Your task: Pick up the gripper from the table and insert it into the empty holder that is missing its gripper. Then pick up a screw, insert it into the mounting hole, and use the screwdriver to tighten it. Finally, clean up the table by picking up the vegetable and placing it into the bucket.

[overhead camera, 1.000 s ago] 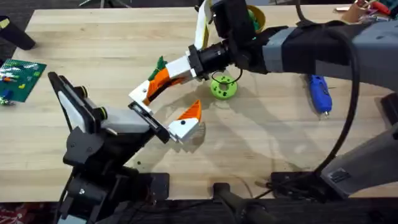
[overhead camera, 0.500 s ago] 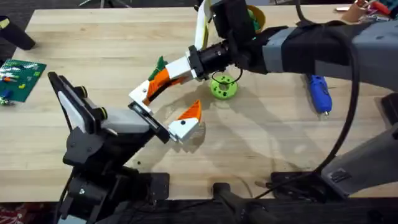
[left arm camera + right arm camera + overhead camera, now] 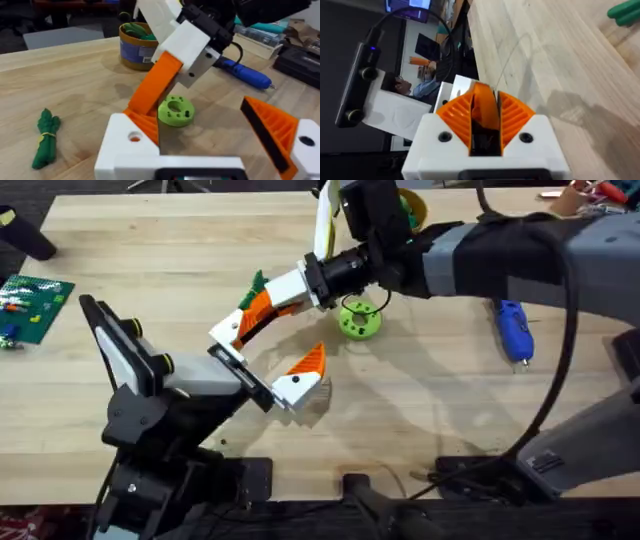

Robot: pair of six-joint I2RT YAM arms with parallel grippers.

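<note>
Right arm reaches across the light wooden table (image 3: 150, 250) from the lower right to the middle. Right gripper (image 3: 262, 308) has its orange ribbed pads pressed onto the claw-shaped gripper piece with orange pointed tip and white plastic base (image 3: 240, 328). The right wrist view shows the orange tip clamped between the two pads (image 3: 512, 112).

The piece slopes down and to the left. Its white base sits at the far end of the flat black holder bracket (image 3: 240, 372) on the white-and-black left arm with yellow-green joint rings. Cannot tell whether it is fully seated.

Left gripper (image 3: 268, 370): its one mounted orange-and-white finger (image 3: 298, 375) stands at the bracket's near end, spread well apart from the held piece. Nothing between them.

Round light-green disc with holes (image 3: 360, 320) lies on the table just right of the held piece. Blue pen-shaped screwdriver (image 3: 515, 330) lies far to the right, untouched. Slim dark-green toy vegetable (image 3: 45, 140) lies on the wood, just beyond the right gripper. Round yellow-orange bucket (image 3: 137, 45) stands at the far edge, behind the right arm. Green circuit board (image 3: 30, 305) at the left edge.
</note>
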